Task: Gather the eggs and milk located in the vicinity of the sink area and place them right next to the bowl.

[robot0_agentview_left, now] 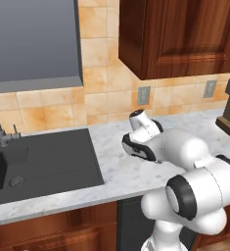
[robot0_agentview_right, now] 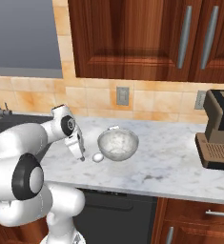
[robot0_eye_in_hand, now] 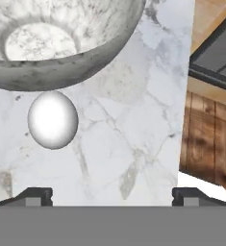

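**Egg down by the bowl, jaws wide**

Your two-finger gripper (robot0_agentview_right: pixel 80 153) is spread wide, holding nothing. The small smooth white egg (robot0_eye_in_hand: pixel 53 119) lies on the marble counter (robot0_eye_in_hand: pixel 133 125) just ahead of the fingertips, beside the round speckled grey-white bowl (robot0_eye_in_hand: pixel 61 67).

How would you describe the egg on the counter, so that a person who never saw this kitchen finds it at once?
Start at the marble counter under the dark wooden wall cabinets. Find the round speckled grey bowl there. The egg lies on the marble just outside the bowl's rim, toward the sink: small, plain white, smooth and oval, far smaller than the bowl.
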Robot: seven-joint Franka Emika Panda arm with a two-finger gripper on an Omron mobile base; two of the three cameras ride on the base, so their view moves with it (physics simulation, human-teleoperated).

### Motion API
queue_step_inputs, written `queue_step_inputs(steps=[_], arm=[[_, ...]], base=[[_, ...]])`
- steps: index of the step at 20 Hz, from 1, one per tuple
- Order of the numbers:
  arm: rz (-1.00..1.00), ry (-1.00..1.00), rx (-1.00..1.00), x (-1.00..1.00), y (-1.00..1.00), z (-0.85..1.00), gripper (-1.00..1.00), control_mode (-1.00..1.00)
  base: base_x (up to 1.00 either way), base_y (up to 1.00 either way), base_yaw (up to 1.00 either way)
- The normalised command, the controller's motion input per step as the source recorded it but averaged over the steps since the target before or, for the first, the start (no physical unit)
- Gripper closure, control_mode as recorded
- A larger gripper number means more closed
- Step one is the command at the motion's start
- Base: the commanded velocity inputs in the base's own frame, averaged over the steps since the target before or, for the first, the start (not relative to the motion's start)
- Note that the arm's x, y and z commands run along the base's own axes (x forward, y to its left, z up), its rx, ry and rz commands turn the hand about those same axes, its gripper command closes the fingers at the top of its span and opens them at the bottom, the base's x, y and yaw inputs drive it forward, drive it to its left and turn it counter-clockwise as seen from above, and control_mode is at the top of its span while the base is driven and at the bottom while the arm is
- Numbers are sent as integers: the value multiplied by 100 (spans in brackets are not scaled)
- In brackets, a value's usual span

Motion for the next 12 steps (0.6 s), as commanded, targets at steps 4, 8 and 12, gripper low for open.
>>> queue_step_inputs(steps=[4,8,12], arm=[[16,25,10,-78,2,35,-100,-100],[50,37,10,-51,1,37,-100,-100],[64,46,5,-26,6,38,-100,-100]], base=[[0,0,0],[0,0,0],[0,0,0]])
